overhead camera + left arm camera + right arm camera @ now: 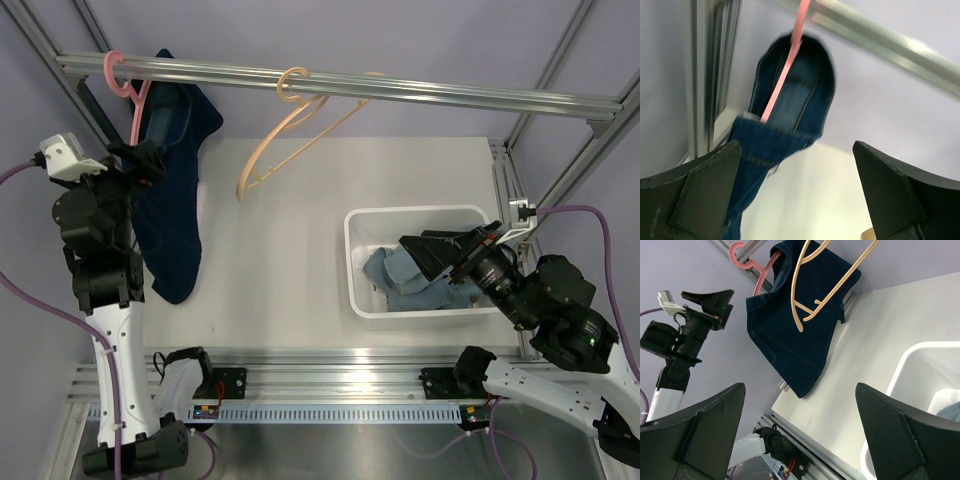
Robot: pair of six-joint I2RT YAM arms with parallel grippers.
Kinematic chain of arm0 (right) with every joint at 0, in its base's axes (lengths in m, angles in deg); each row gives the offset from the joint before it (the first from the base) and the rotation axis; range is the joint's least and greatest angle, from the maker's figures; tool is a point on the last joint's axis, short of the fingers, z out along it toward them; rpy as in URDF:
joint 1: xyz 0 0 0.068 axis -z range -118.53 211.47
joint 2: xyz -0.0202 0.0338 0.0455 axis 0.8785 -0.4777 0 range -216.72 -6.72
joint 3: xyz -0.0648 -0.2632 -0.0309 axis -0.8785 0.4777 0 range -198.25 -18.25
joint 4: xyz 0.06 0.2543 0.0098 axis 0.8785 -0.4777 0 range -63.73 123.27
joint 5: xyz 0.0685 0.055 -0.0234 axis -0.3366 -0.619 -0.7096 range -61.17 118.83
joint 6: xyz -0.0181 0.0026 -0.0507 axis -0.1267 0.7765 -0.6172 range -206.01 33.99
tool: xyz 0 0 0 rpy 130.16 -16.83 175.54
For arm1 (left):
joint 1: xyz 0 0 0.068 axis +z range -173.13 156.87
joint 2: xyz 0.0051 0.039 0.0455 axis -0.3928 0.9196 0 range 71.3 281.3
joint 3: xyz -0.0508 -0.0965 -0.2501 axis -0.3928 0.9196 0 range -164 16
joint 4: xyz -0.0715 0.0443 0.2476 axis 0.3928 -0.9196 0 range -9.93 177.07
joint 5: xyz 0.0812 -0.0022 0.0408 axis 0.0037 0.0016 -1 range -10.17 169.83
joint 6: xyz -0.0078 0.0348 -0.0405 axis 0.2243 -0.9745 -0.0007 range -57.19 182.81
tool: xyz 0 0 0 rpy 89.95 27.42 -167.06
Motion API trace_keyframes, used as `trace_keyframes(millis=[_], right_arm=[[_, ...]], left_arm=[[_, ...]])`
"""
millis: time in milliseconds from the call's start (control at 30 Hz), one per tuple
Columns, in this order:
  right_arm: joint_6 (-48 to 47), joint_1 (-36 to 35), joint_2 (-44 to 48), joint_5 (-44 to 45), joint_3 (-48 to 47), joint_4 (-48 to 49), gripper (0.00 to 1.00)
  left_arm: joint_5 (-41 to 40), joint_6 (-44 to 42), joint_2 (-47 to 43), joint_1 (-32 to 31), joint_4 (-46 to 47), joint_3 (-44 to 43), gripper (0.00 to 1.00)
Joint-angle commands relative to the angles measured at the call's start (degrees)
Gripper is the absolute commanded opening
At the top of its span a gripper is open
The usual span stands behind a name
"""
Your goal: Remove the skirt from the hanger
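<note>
Your pale worktop (290, 240) carries a white bin (415, 212) at three o'clock. At ten o'clock the dark denim skirt (170, 230) hangs from a pink hanger (125, 80). It looks soft, floppy and fairly heavy, so take the waistband by the hanger. Your left claw (796, 147), just beside it, and your right claw (800, 387) both stand released, holding nothing.

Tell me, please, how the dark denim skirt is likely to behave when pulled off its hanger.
The denim skirt hangs in loose folds, so it is probably floppy and will drape from any grip. The pink hanger only hooks over the rail, so it may swing or slide with the pull.
</note>
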Motion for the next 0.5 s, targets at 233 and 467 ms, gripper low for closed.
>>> trace_keyframes(millis=[233,467], right_arm=[[-3.1,-0.4,-3.3,-1.2,-3.8,2.0,0.99],[-4.7,-0.4,-4.0,-1.8,-4.4,2.9,0.99]], left_arm=[[-2.3,3.1,8.2,0.6,4.1,-11.0,0.74],[-2.6,0.4,14.0,1.3,4.2,-15.8,0.64]])
